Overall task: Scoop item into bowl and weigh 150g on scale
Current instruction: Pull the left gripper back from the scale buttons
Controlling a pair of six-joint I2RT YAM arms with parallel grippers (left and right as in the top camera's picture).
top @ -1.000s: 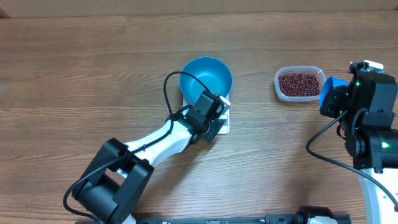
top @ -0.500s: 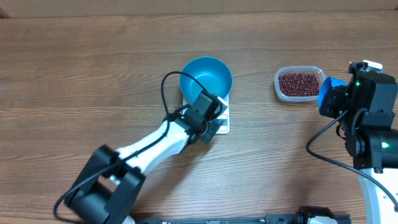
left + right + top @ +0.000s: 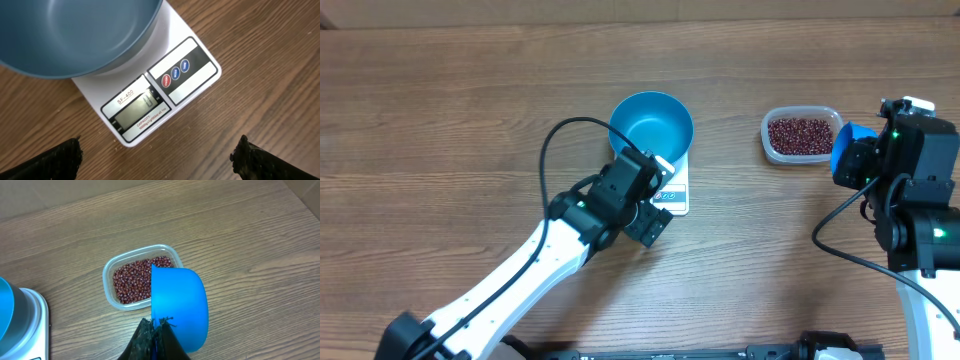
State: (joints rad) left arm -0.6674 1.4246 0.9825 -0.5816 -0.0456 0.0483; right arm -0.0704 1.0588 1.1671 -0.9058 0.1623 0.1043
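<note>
On my overhead feed the bowl [image 3: 651, 122] sits on the scale [image 3: 677, 198], whose display edge juts out on the side nearer the arms. Well apart to the right, the beans [image 3: 802, 134] lie in the tub [image 3: 766, 130], with the scoop [image 3: 848, 150] just beside its right end

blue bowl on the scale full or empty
Empty. The overhead view shows the bowl with a bare blue inside, sitting on the scale; the beans are in the clear tub.

One bowl [image 3: 651, 122], one scale [image 3: 150, 107], one tub [image 3: 106, 280] of beans [image 3: 131, 282], one scoop [image 3: 180, 305], two robot arms [image 3: 535, 265] [image 3: 920, 190].
</note>
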